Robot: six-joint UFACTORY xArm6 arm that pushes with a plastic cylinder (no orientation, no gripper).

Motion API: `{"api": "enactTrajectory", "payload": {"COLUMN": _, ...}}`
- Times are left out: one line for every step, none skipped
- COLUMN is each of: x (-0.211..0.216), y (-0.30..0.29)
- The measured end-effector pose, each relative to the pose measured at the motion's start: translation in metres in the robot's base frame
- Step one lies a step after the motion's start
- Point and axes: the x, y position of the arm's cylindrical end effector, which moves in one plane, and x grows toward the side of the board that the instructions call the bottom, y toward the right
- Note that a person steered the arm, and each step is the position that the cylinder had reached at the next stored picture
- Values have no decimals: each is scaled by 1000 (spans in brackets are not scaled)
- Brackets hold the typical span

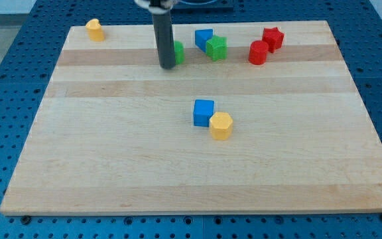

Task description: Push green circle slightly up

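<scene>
One green circle [178,52] sat far on the board, left of centre, mostly hidden behind the rod; only its right edge showed. My tip [167,66] rested at the circle's left-near side, seemingly touching it, though contact could not be confirmed. The rod is a bare pusher with nothing to open or close, and it held nothing. Just right of the circle lay a blue block [203,38] and a green star-like block [216,48]. Further right were a red cylinder [258,52] and a red star [272,38], touching. A yellow block [95,30] sat at the far-left corner. Mid-board, a blue cube [203,112] touched a yellow hexagon-like block [221,125].

Risk, judged: my tip was off-centre, left of the circle, so a push away could skid it rightward into the green star or blue block.
</scene>
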Motion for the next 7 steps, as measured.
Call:
{"api": "enactTrajectory", "payload": {"x": -16, "y": 0}}
{"api": "enactTrajectory", "payload": {"x": 27, "y": -15}}
{"api": "enactTrajectory", "payload": {"x": 16, "y": -21}}
{"api": "enactTrajectory", "payload": {"x": -30, "y": 1}}
{"api": "enactTrajectory", "payload": {"x": -57, "y": 7}}
{"api": "enactTrajectory", "payload": {"x": -56, "y": 6}}
{"api": "enactTrajectory", "payload": {"x": -29, "y": 11}}
